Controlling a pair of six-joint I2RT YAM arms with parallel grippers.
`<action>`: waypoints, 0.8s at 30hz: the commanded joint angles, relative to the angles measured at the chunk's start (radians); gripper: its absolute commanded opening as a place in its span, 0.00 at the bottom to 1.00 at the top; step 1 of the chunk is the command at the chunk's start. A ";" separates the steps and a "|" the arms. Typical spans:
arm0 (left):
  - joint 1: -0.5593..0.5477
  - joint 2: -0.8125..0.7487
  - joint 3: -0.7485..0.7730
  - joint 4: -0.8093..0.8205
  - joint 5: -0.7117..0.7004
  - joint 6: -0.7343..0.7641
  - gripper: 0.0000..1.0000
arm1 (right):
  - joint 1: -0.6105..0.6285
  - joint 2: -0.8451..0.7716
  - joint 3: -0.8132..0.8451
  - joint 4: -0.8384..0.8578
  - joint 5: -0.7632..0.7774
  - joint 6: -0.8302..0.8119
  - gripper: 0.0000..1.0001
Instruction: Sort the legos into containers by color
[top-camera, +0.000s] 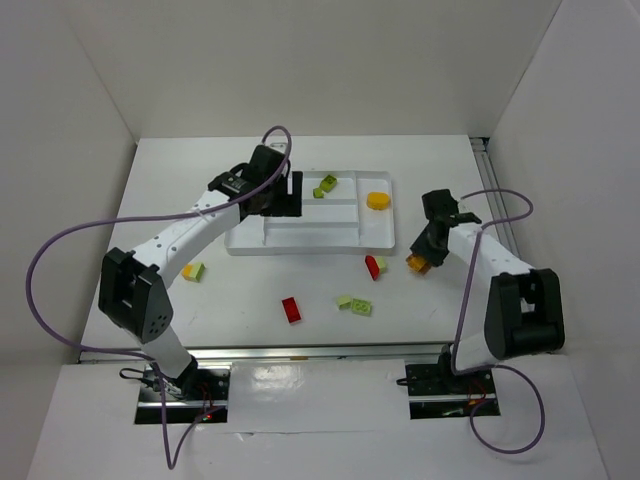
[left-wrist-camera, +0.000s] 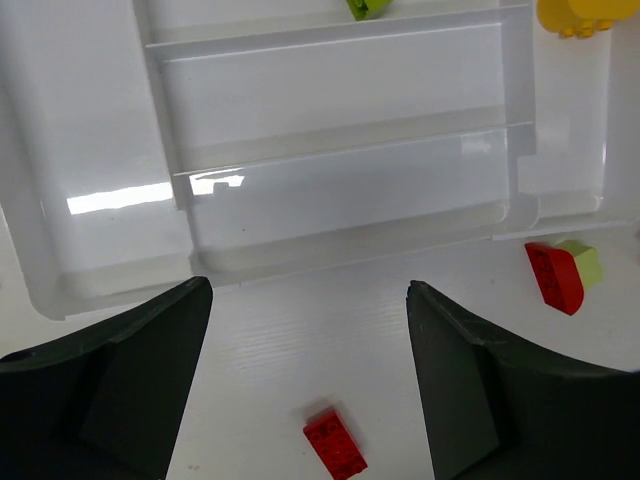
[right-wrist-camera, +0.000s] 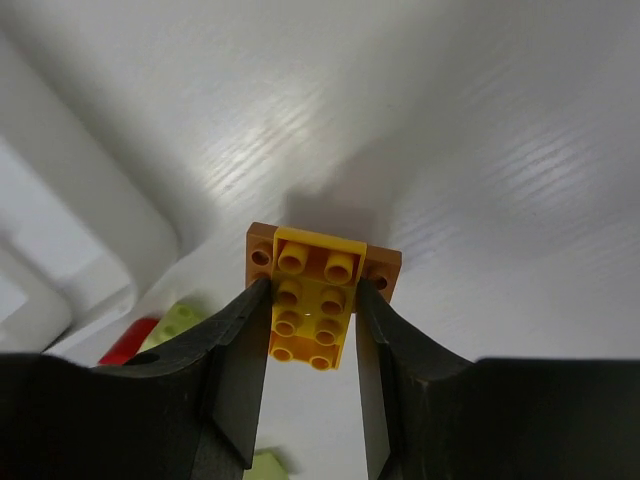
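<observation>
The white tray (top-camera: 300, 247) lies at mid-table, with two lime green legos (top-camera: 325, 186) and a yellow round lego (top-camera: 378, 201) in its compartments. My left gripper (top-camera: 290, 195) hovers open and empty over the tray's left end; in the left wrist view (left-wrist-camera: 310, 290) the tray (left-wrist-camera: 330, 200) lies ahead and a red lego (left-wrist-camera: 335, 443) lies below. My right gripper (top-camera: 425, 255) is shut on a yellow lego stacked on an orange one (right-wrist-camera: 312, 300), just right of the tray's near right corner. Its jaws (right-wrist-camera: 312, 290) clamp the yellow lego's sides.
Loose on the table: a red lego (top-camera: 291, 309), a lime green pair (top-camera: 354, 304), a red-and-green piece (top-camera: 373, 266) near the tray's front edge, and a yellow-green lego (top-camera: 193, 270) by the left arm. White walls enclose the table.
</observation>
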 joint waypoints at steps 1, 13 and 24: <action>-0.004 0.040 0.136 -0.034 0.086 0.110 0.90 | 0.007 -0.154 0.084 0.066 -0.029 -0.145 0.27; -0.004 -0.118 -0.015 0.271 0.896 0.396 0.86 | -0.071 -0.224 0.267 0.232 -1.004 -0.362 0.33; -0.004 -0.164 -0.182 0.573 0.913 0.546 0.89 | -0.082 -0.184 0.093 0.809 -1.450 0.098 0.33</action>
